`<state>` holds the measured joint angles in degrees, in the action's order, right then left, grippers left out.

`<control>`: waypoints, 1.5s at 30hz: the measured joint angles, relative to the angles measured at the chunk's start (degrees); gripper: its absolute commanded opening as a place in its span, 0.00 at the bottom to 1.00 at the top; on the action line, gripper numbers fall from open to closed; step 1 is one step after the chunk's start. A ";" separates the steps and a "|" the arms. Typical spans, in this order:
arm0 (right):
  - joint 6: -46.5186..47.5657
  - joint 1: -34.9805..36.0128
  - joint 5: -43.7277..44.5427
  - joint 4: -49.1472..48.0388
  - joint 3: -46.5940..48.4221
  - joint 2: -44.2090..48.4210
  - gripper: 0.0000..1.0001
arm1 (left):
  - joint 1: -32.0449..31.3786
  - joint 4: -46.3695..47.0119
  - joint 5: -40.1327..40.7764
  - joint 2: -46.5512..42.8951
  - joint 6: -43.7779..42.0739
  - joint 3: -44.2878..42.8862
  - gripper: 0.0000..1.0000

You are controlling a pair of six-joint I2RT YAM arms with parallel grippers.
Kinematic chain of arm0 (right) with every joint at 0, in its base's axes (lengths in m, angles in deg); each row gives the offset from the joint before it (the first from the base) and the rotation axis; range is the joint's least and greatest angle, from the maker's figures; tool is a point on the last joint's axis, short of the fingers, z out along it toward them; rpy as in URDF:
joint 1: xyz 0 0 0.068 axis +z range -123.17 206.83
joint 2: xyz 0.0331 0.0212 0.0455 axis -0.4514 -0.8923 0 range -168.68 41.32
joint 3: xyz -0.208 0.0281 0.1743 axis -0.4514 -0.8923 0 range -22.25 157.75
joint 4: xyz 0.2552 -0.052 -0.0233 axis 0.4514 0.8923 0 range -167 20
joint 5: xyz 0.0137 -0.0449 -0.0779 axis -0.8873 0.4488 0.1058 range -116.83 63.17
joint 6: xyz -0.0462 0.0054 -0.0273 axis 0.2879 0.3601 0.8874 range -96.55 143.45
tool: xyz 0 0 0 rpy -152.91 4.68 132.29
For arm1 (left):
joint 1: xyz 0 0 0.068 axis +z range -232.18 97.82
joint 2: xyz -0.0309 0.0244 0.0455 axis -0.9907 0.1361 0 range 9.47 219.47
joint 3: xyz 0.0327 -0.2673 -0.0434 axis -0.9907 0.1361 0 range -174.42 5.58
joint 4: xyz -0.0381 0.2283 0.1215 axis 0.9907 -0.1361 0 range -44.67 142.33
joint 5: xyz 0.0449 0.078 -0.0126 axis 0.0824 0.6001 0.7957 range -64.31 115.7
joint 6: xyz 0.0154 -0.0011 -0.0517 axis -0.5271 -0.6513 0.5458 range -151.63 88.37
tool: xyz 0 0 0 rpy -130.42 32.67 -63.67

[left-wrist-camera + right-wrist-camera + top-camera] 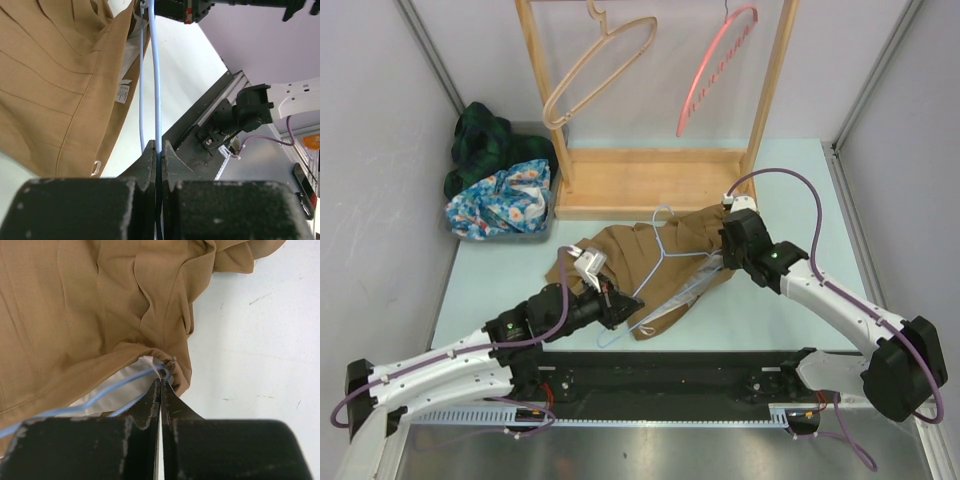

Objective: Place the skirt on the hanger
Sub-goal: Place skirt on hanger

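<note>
Left gripper is clamped on one end of the thin light-blue wire hanger, while the right gripper is pressed closed at the gathered edge of the tan pleated fabric skirt, where the wire's other end shows. The skirt lies crumpled on the pale table, near the wooden rack.

Wooden rack with beige hanger and pink hanger; heap of patterned clothes at left rear

Hanger on skirt at middle of table, rack behind, clothes pile far left
</note>
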<state>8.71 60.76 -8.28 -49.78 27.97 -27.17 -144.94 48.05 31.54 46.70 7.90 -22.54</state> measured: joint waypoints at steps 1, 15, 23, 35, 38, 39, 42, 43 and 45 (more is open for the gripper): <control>0.00 0.00 0.00 -0.04 0.00 -0.17 0.00 | -0.13 0.07 0.13 -0.66 0.02 0.26 0.00; 0.42 -0.87 -0.02 -0.46 0.00 -0.28 0.00 | -2.93 8.09 1.53 3.85 0.46 2.95 0.00; 0.37 -1.44 0.04 -0.48 0.00 -0.28 0.00 | -3.39 11.10 0.98 6.38 0.17 2.93 0.00; 0.09 -2.45 -0.37 -0.68 0.02 1.42 0.00 | -3.50 14.08 -3.82 9.75 -1.70 2.93 0.00; 0.87 -2.56 -3.52 -1.36 0.02 3.32 0.00 | -3.52 14.78 -4.17 11.02 -2.16 2.67 0.00; 1.27 -2.56 -4.83 -1.57 0.02 3.98 0.00 | -3.54 15.23 -4.20 11.61 -2.34 2.49 0.00; 1.95 -2.58 -8.04 -1.88 0.02 5.11 0.00 | -3.56 16.04 -4.28 12.92 -2.58 1.97 0.00; 2.34 -2.56 -9.35 -1.90 0.02 5.31 0.00 | -3.56 16.13 -4.24 13.42 -2.58 1.68 0.00; 2.58 -2.29 -11.43 -1.84 0.02 5.46 0.00 | -3.56 16.15 -4.02 14.27 -2.69 1.27 0.00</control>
<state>11.29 58.47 -19.71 -51.61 27.99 -21.71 -148.50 64.20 27.52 60.97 5.21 -21.28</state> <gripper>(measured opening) 0.009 0.023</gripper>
